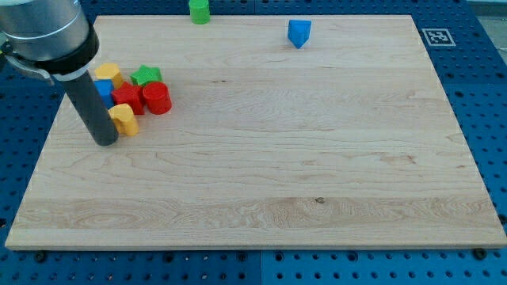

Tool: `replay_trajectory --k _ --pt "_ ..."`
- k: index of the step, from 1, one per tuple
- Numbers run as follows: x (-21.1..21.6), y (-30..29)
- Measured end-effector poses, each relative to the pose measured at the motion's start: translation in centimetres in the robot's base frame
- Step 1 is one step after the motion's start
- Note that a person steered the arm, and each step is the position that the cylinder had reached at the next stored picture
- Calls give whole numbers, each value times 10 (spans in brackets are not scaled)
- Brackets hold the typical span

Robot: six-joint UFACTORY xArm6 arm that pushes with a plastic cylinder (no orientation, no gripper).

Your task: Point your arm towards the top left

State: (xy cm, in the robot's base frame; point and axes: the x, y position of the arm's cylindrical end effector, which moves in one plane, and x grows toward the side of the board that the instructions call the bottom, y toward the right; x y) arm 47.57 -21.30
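Tip: my tip (104, 141) rests near the board (277, 182)'s left edge, touching the yellow block (124, 119); a plain rod, no claw.
Open room: wide bare wood rightward and below.
Cluster: red cylinder (157, 98), red block (127, 98), green star (145, 76), another yellow block (108, 75).
Hidden: blue block (104, 92) partly behind the rod.
Top edge: green block (199, 10), blue block (299, 32).

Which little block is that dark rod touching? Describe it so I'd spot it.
Find the wooden board, then the huddle of blocks near its upper left. My tip sits beside the yellow block at the huddle's bottom edge; the other yellow block lies at the top.
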Motion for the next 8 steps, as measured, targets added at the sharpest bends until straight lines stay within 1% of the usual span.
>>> replay_trajectory --k 1,2,3,4,5,6,7,8 --pt "17 19" --pt "35 91" --pt "31 185" --pt "-17 239" --pt "-62 225" --pt "-105 191" --pt "-138 130" --pt "-180 50"
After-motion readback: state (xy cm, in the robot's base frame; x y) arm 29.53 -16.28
